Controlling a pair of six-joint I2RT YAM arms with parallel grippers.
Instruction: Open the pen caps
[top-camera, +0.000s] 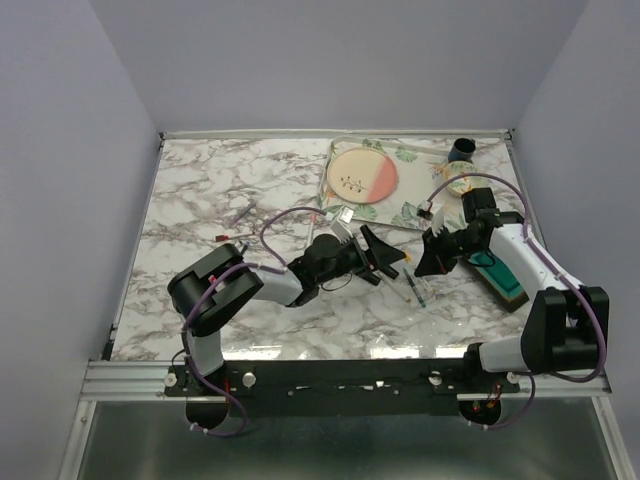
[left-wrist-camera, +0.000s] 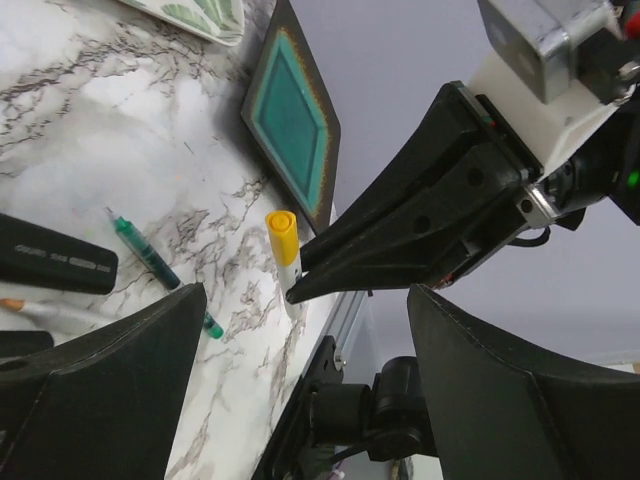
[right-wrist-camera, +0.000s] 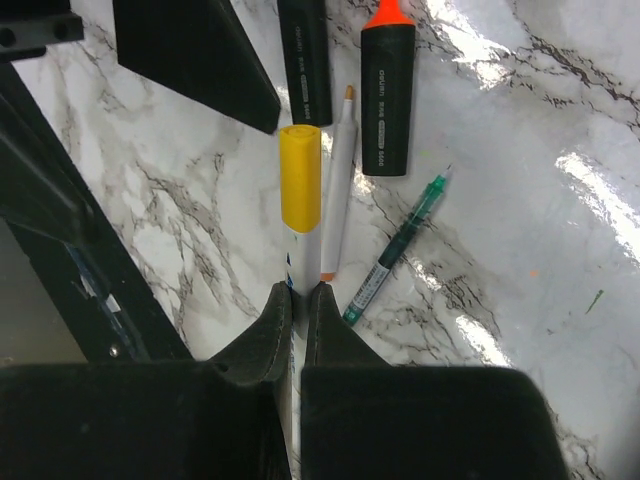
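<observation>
**Top external view: left gripper (top-camera: 386, 255) facing the yellow cap (left-wrist-camera: 281, 232)**

On the left, the left gripper is hanging with its fingers spread wide, holding nothing, and its opening is facing right toward the cap. The yellow cap is sitting on the end of a white pen barrel (right-wrist-camera: 300, 258), apparently held above the marble table (top-camera: 200, 190) and pointing into that opening. On the right, the right gripper (right-wrist-camera: 298, 300) is pinching the barrel just behind the cap, its fingers clamped on it.

To do this step well, the left fingers should be closing on the yellow part alone, clear of the barrel. They should then be pulling straight along the pen's line while the right gripper is holding firm. A sideways tug would likely be twisting the pen out of the pinch. An orange-tipped highlighter (right-wrist-camera: 385, 95) and a green pen (right-wrist-camera: 395, 250) are lying on the table below.
</observation>
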